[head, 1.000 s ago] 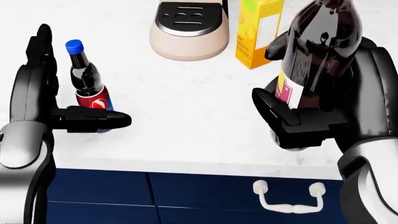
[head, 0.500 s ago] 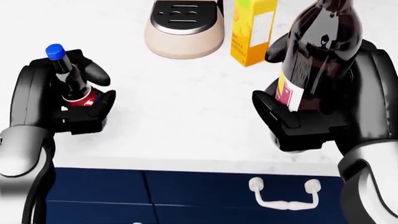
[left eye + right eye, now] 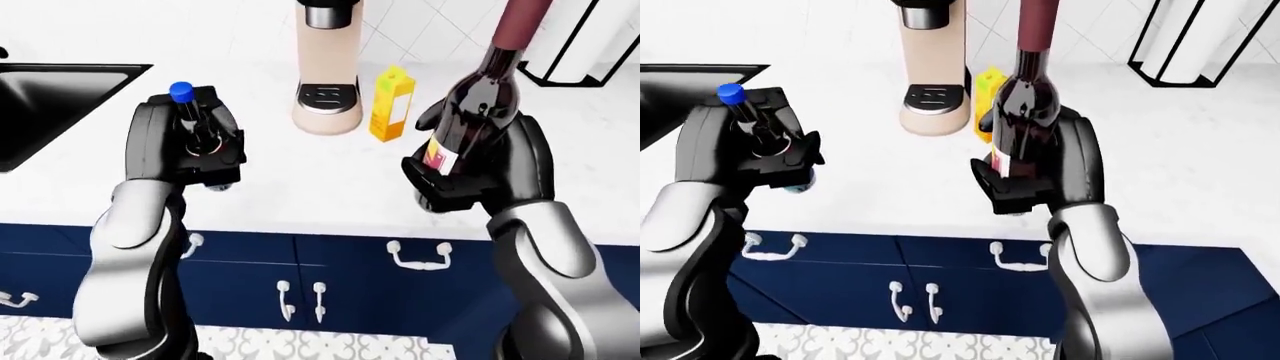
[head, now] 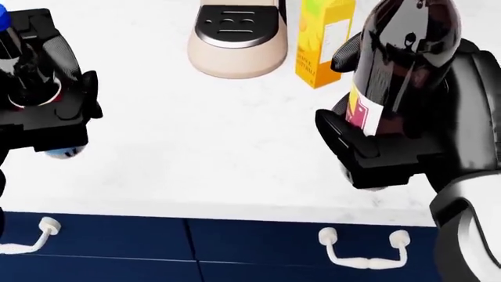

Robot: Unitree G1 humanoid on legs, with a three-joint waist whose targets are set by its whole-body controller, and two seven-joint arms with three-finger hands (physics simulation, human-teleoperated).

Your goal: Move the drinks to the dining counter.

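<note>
Glossy black hands (image 3: 190,142), silver-grey rounded forearms (image 3: 135,225).

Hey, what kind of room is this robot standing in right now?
Most likely a home kitchen: a white counter over navy cabinets, a black sink at the left, and a coffee machine against the tiled wall.

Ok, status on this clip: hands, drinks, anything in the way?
Left hand shut on cola bottle, lifted. Right hand shut on wine bottle, upright. Juice carton on counter beside coffee machine. Nothing blocking.
</note>
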